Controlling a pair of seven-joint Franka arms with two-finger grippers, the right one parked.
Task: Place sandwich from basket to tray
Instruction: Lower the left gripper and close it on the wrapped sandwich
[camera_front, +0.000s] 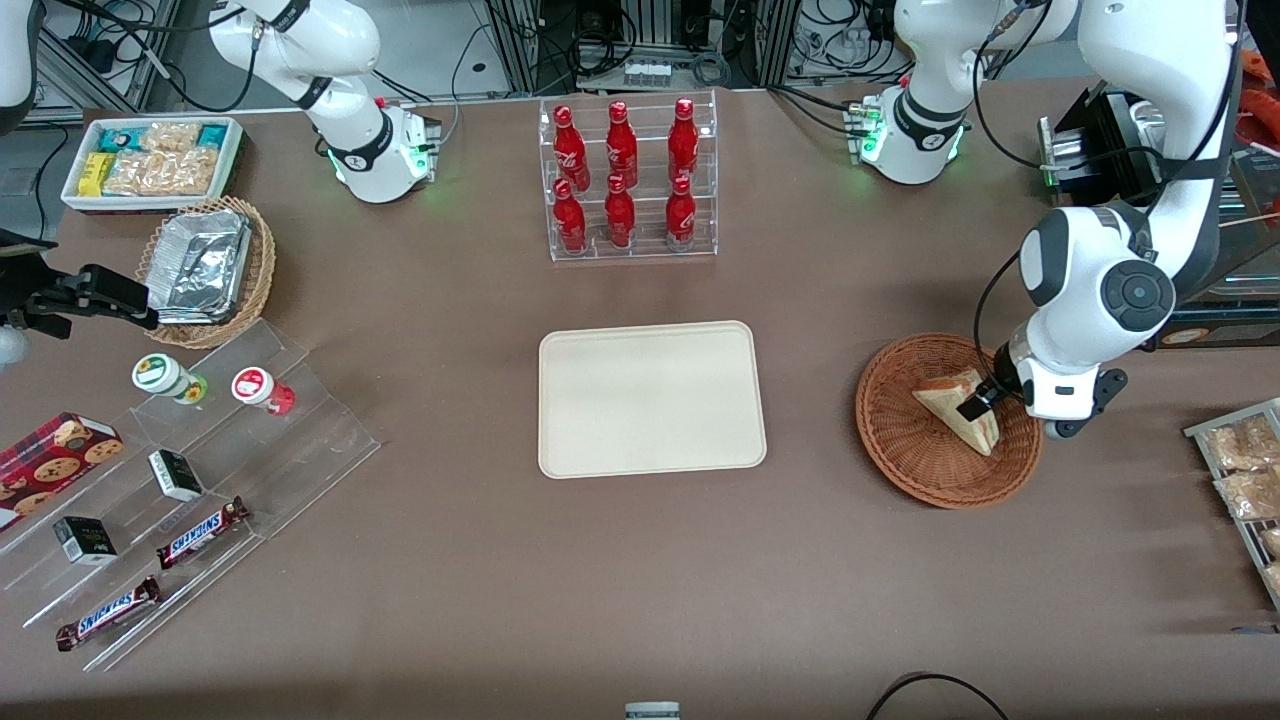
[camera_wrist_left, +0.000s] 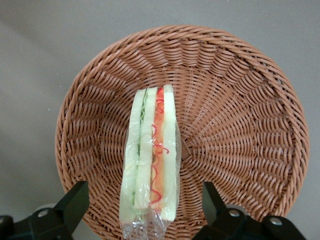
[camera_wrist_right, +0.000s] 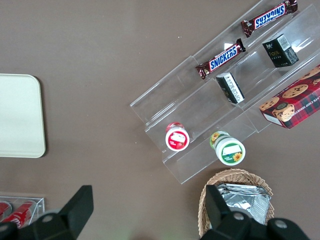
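Observation:
The sandwich (camera_front: 950, 400) (camera_wrist_left: 150, 150), a plastic-wrapped wedge of pale bread with red and green filling, lies in the round reddish-brown wicker basket (camera_front: 900, 455) (camera_wrist_left: 240, 125) toward the working arm's end of the table. My left gripper (camera_front: 978, 408) (camera_wrist_left: 144, 202) is above the basket and is open. Its two black fingers (camera_wrist_left: 75, 200) stand on either side of one end of the sandwich, well apart from it. The cream tray (camera_front: 650, 400) (camera_wrist_right: 20, 115) lies empty at the table's middle, beside the basket toward the parked arm's end.
A clear rack of red bottles (camera_front: 628, 180) stands farther from the front camera than the tray. A wire rack of bagged snacks (camera_front: 1245, 470) sits at the working arm's table edge. A stepped acrylic shelf (camera_front: 300, 440), a foil-tray basket (camera_front: 205, 270) and a white bin (camera_front: 150, 160) are toward the parked arm's end.

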